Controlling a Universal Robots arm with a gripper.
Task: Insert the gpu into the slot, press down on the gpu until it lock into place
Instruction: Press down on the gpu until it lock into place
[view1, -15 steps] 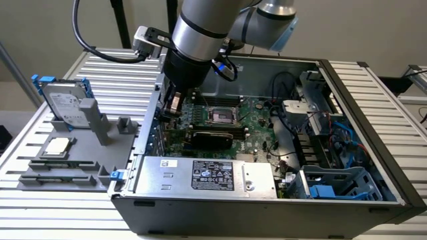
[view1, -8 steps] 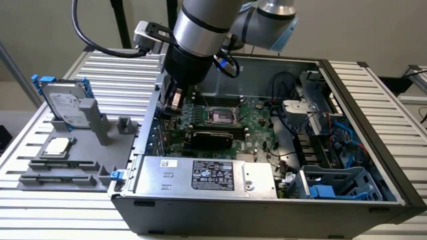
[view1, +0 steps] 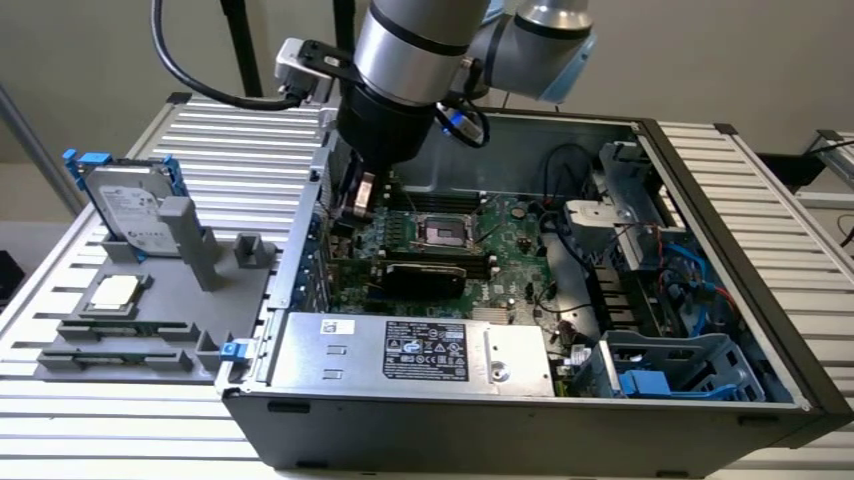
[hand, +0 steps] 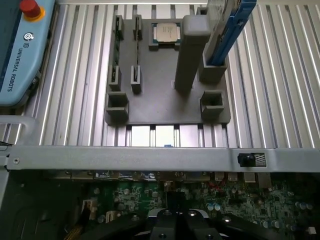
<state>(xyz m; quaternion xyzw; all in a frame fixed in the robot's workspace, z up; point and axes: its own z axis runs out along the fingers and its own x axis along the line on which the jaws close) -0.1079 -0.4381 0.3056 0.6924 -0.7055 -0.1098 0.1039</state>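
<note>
Clenched shut with nothing visibly between its fingers, the robot's dark gripper (view1: 358, 196) reaches down inside the open grey computer case (view1: 747, 330), close to the case wall on the exterior view's left and just above the green motherboard (view1: 514, 240). In the wrist view the gripper's black fingers (hand: 177, 222) sit together over the motherboard's edge, just inside the grey metal case rim (hand: 150, 159). The small flat black gpu card (view1: 424, 275) lies along the motherboard, below the silver processor socket (view1: 445, 230) as the exterior view frames it and above the silver labelled power-supply box (view1: 414, 352); it appears to stand in its slot, though whether it is locked cannot be told. The gripper is near the card's end on the exterior view's left, and contact between them cannot be made out. Outside the case, on the ribbed aluminium table (view1: 80, 400), stands a grey plastic fixture tray (view1: 160, 300); it carries a silver hard drive in a blue-edged bracket (view1: 127, 200), leaning upright against a grey post, and a square silver processor chip (view1: 114, 292). The wrist view shows the same tray (hand: 165, 107) with the chip (hand: 166, 33) and the blue bracket (hand: 232, 27), and a blue teach pendant with a red button (hand: 20, 50) lying on the table beside it.
</note>
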